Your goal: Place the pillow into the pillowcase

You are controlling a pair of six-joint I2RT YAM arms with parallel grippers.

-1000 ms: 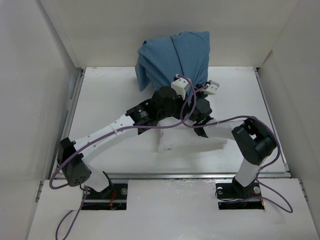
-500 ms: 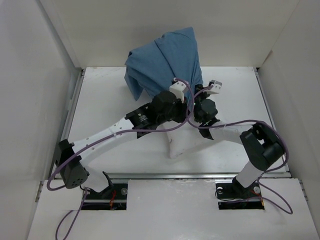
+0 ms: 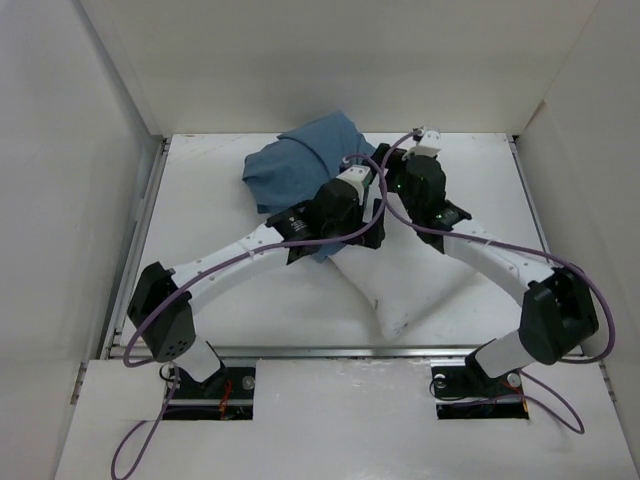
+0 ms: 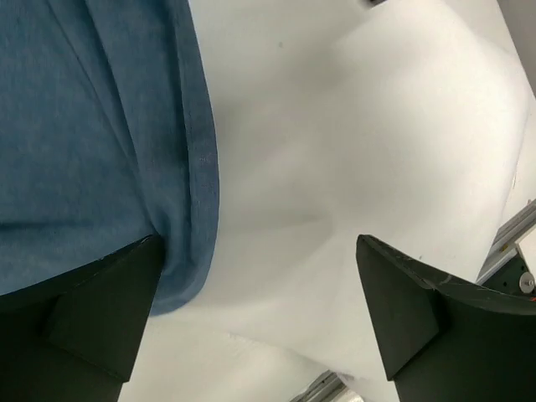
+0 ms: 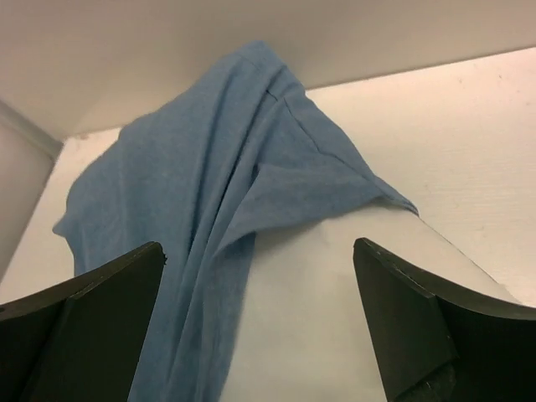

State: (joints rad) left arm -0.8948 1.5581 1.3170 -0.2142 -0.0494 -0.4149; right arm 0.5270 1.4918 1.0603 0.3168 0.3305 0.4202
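Observation:
The slate-blue pillowcase (image 3: 295, 165) lies crumpled at the back of the table, its near edge draped over the far end of the white pillow (image 3: 400, 290). The pillow runs diagonally toward the front, one corner pointing at the near edge. My left gripper (image 4: 260, 310) is open just above the pillow (image 4: 352, 151), with the pillowcase hem (image 4: 180, 167) beside its left finger. My right gripper (image 5: 255, 318) is open too, hovering over the pillow (image 5: 335, 318) where the pillowcase (image 5: 193, 184) covers it. Neither gripper holds anything. Both wrists (image 3: 350, 200) meet over the pillow's covered end.
White walls enclose the table on the left (image 3: 60, 200), back (image 3: 330, 60) and right (image 3: 590, 180). A metal rail (image 3: 340, 350) runs along the near edge. Purple cables (image 3: 400, 170) loop over both wrists.
Both grippers have opened and let go of the pillowcase. It has dropped from its raised tent shape onto the table and pillow. The left gripper has lowered.

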